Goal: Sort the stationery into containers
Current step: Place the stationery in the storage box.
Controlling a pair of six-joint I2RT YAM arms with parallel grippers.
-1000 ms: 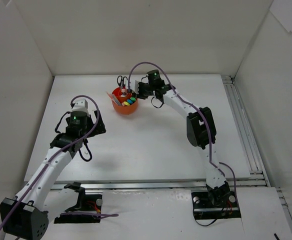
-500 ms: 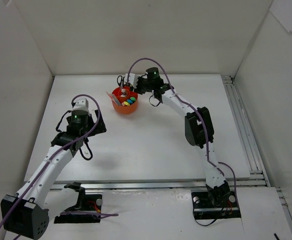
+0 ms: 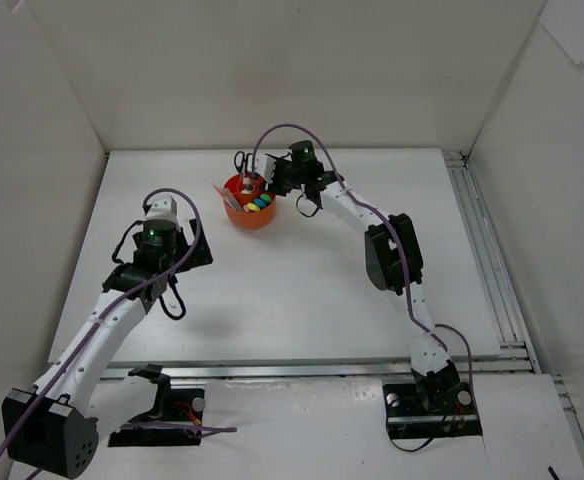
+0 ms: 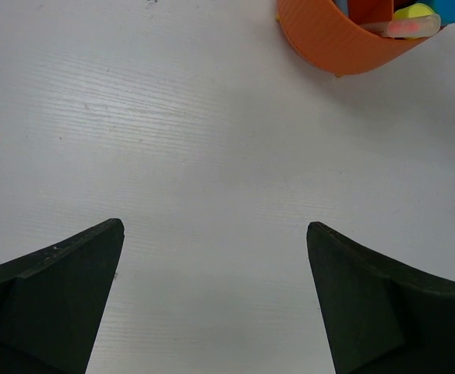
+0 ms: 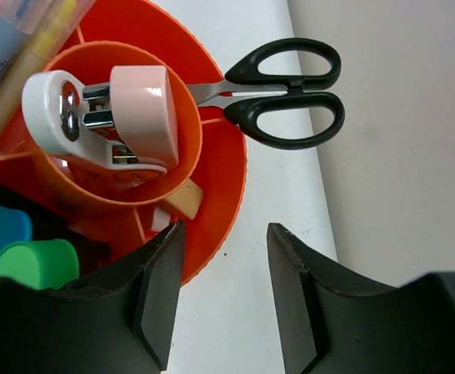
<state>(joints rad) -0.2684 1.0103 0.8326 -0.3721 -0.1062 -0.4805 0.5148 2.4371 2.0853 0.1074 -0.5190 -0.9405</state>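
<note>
The orange organiser [image 3: 251, 214] stands at the back middle of the table. It also shows in the right wrist view [image 5: 216, 179] and the left wrist view [image 4: 329, 39]. Its central cup holds a pink and white stapler [image 5: 103, 117]. Ring compartments hold highlighters [image 3: 260, 203], pens [image 5: 25, 31] and beige erasers [image 5: 185, 199]. Black-handled scissors [image 5: 286, 93] stick out over the far rim, blades inside. My right gripper [image 5: 223, 234] is open and empty, hovering over the organiser's right rim. My left gripper [image 4: 216, 234] is open and empty over bare table, well left of the organiser.
White walls enclose the table on three sides; the back wall [image 5: 399, 117] stands just behind the scissors. A metal rail [image 3: 482, 250] runs along the table's right edge.
My right gripper has moved slightly left, closer over the organiser's rim. The left arm has not moved.
</note>
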